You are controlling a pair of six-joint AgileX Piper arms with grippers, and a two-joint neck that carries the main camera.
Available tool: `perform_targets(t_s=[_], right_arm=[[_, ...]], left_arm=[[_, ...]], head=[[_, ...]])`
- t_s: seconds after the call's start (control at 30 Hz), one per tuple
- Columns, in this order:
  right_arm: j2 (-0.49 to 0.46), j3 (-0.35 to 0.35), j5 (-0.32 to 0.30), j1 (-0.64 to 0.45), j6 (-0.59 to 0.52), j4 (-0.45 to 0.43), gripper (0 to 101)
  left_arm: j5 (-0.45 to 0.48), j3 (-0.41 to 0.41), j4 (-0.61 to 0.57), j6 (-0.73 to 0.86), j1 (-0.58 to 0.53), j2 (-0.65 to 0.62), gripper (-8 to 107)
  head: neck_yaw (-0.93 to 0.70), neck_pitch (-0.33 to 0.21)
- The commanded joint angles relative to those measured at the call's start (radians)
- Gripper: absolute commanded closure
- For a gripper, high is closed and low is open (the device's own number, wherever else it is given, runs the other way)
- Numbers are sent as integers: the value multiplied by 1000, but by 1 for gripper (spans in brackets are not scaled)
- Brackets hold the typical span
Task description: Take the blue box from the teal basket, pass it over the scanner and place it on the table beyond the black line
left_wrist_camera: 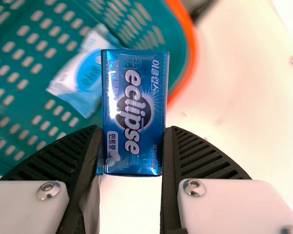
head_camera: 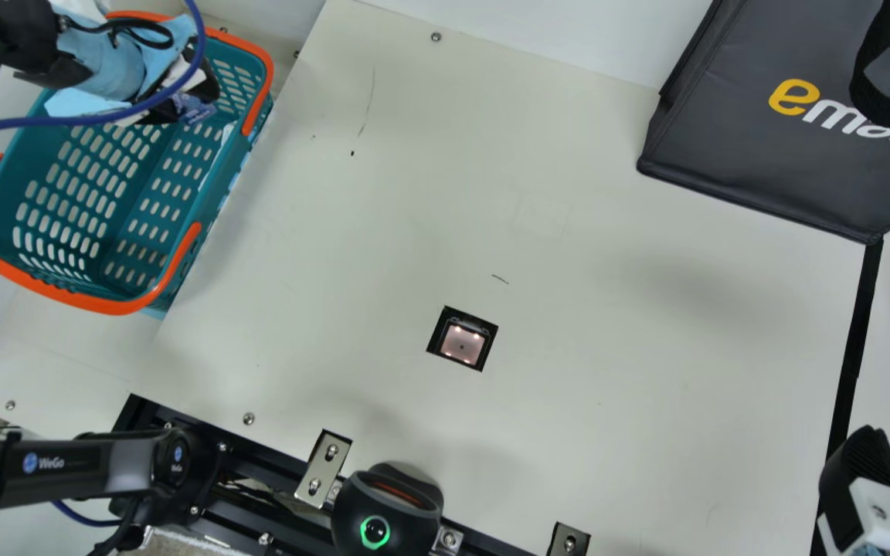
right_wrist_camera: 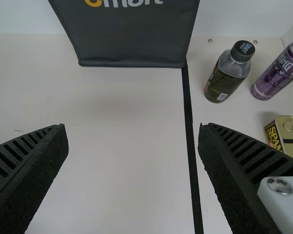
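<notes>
1. Between its two ribbed fingers, the left claw point(left_wrist_camera: 133, 139) grips the blue box point(left_wrist_camera: 137, 87) by its near end; the long axis points straight out from the claw, the printed broad face toward the wrist camera, most of the length standing free past the fingertips.
2. Just behind the box in that view comes the rim of the teal basket point(left_wrist_camera: 188, 44), with a white-and-blue packet point(left_wrist_camera: 83, 73) inside; the box looks lifted off the basket's floor, though whether it has cleared the rim I cannot tell.
3. Farther off, set in the cream table point(head_camera: 607, 232), is the scanner point(head_camera: 462, 339); from the basket it lies toward the main view's right and bottom, so the coming move is a sideways carry by the left arm, the nearer one to the box; the projecting end gives a face to present over the window, and a low start could catch the rim.
4. Farther again runs the black line point(head_camera: 854, 347); the right claw point(right_wrist_camera: 132, 129) is by it, fingers spread wide with nothing between, and much nearer the line than the left.
5. Beyond the line stand a bottle point(right_wrist_camera: 229, 73), a purple can point(right_wrist_camera: 280, 70) and a tin point(right_wrist_camera: 285, 136); the box should go down beside them, touching none.
</notes>
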State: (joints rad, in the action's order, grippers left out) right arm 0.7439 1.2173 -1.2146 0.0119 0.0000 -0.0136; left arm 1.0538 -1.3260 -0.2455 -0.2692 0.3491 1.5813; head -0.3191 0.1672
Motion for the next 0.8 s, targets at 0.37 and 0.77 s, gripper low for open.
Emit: perform_targets(t_s=[0.37, 0.77], right_arm=[[0, 0, 0, 0, 0, 0, 6], [0, 0, -1, 0, 0, 0, 6]], left_arm=[[-1, 113, 12, -39, -261, -124, 107], [-18, 244, 65, -193, -538, -187, 107]], head=[[-2, -29], [-2, -29]])
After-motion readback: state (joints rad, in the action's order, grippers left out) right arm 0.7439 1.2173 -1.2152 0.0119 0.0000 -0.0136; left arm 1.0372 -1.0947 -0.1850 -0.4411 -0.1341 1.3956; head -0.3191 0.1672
